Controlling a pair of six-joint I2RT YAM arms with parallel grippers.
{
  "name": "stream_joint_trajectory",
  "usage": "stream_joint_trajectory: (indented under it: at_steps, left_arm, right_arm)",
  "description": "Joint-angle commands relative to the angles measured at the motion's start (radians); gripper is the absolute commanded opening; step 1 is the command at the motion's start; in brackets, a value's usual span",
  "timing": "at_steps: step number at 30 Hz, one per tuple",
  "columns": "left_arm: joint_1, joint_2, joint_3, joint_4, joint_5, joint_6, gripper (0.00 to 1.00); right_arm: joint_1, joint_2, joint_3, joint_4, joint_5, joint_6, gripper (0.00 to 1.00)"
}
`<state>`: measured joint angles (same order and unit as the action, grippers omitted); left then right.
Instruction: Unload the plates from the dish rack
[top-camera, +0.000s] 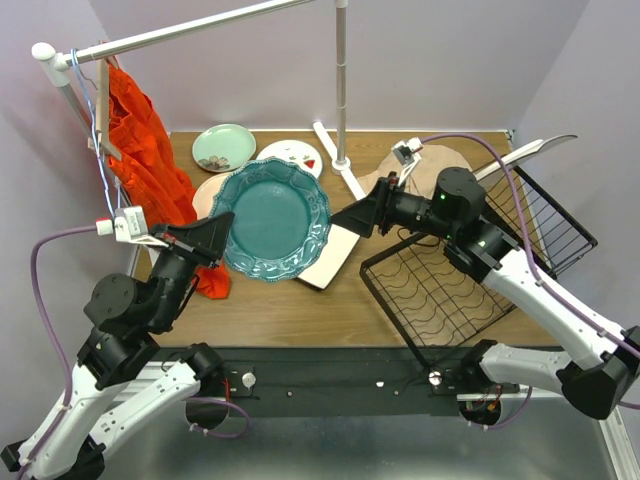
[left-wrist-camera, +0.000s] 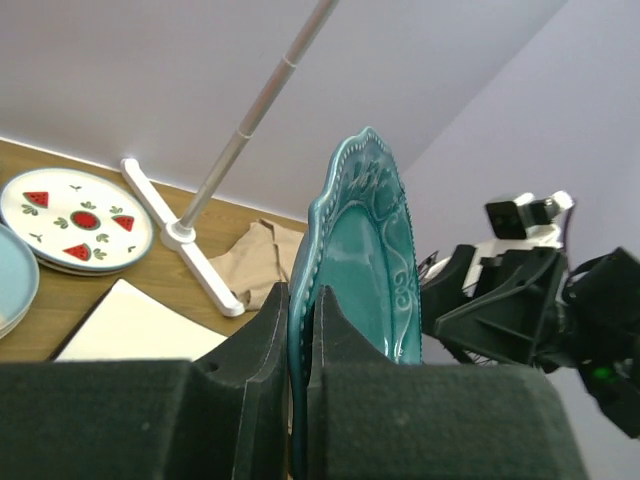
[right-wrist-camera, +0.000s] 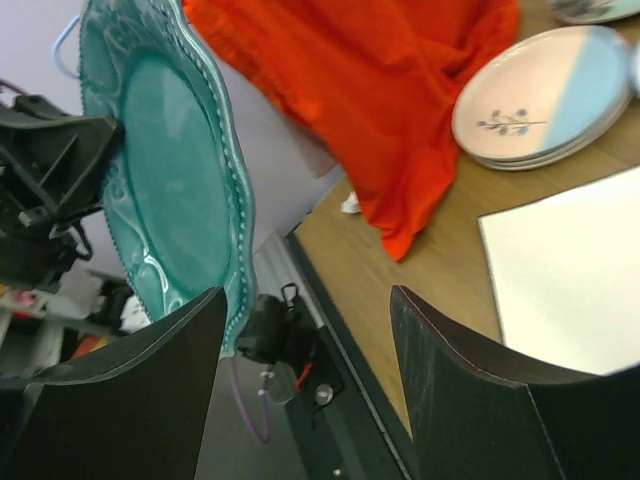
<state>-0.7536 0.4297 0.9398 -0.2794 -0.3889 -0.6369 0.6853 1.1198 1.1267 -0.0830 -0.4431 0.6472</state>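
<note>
Top view, teal plate (top-camera: 270, 218): held above the bench (top-camera: 300, 310), its face turned up toward the camera.
Top view, left fingers (top-camera: 212, 236): clamped on the teal plate's left rim.
Top view, right fingers (top-camera: 358, 218): at the teal plate's right rim.
Top view, dish rack (top-camera: 440, 290): on the bench to the right of the teal plate, apart from it.
Top view, other plates: pale green plate (top-camera: 224, 147) and watermelon plate (top-camera: 290, 157) behind the teal plate; pink-and-blue plate (top-camera: 205, 190) partly hidden under its left edge; white square plate (top-camera: 330, 262) under its right edge.
Left wrist view, left fingers (left-wrist-camera: 330, 340): pressed together on the teal plate's (left-wrist-camera: 365, 260) rim, which stands edge-on between them.
Left wrist view, surroundings: watermelon plate (left-wrist-camera: 75, 215), white square plate (left-wrist-camera: 140, 325) and beige cloth (left-wrist-camera: 265, 260) to the left of the teal plate.
Right wrist view, right fingers (right-wrist-camera: 150, 370): wide apart; the teal plate's (right-wrist-camera: 170, 180) rim sits beside one finger, and contact cannot be told.
Right wrist view, surroundings: orange cloth (right-wrist-camera: 370, 90), pink-and-blue plate (right-wrist-camera: 550, 90) and white square plate (right-wrist-camera: 570, 270) to the right of the teal plate.
</note>
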Motion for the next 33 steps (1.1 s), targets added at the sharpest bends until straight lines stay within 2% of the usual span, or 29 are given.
stream_joint_trajectory:
  at_steps: [1,8,11,12,14,19,22,23,26,27,28,29,31,33]
  left_arm:
    - [0.003,-0.026,-0.015,0.135,0.001,-0.116,0.0]
    - [0.004,-0.023,-0.032,0.157,-0.001,-0.124,0.0]
    - [0.005,-0.032,-0.053,0.183,0.001,-0.13,0.0]
    - [0.004,-0.029,-0.056,0.184,0.004,-0.132,0.0]
    - [0.004,-0.022,-0.056,0.187,0.016,-0.136,0.0]
    - [0.003,-0.023,-0.082,0.224,0.041,-0.15,0.0]
    - [0.005,-0.025,-0.098,0.238,0.05,-0.161,0.0]
    - [0.005,-0.023,-0.099,0.246,0.051,-0.161,0.0]
    - [0.003,-0.014,-0.105,0.249,0.053,-0.164,0.0]
    - [0.005,-0.013,-0.105,0.246,0.051,-0.162,0.0]
    - [0.004,-0.011,-0.101,0.24,0.038,-0.164,0.0]
    - [0.003,-0.011,-0.098,0.214,0.025,-0.164,0.03]
    - [0.004,-0.023,-0.096,0.189,-0.013,-0.161,0.18]
    - [0.004,-0.038,-0.105,0.16,-0.04,-0.165,0.47]
  right_arm:
    - [-0.001,0.055,-0.021,0.207,-0.207,0.069,0.75]
    - [-0.001,0.087,-0.044,0.316,-0.275,0.144,0.74]
    - [-0.001,0.11,-0.051,0.33,-0.289,0.154,0.63]
    - [-0.001,0.115,-0.057,0.342,-0.295,0.173,0.54]
    - [-0.001,0.123,-0.077,0.394,-0.315,0.212,0.49]
    - [-0.001,0.152,-0.084,0.428,-0.328,0.229,0.53]
    - [-0.001,0.153,-0.084,0.43,-0.338,0.227,0.5]
    - [-0.001,0.153,-0.085,0.431,-0.336,0.23,0.45]
    - [-0.001,0.153,-0.084,0.431,-0.333,0.243,0.2]
    - [-0.001,0.153,-0.085,0.431,-0.329,0.255,0.01]
    - [-0.003,0.152,-0.091,0.43,-0.31,0.264,0.01]
    - [-0.001,0.147,-0.094,0.43,-0.299,0.273,0.01]
    - [-0.001,0.141,-0.1,0.431,-0.263,0.308,0.01]
    - [-0.004,0.133,-0.102,0.431,-0.24,0.334,0.01]
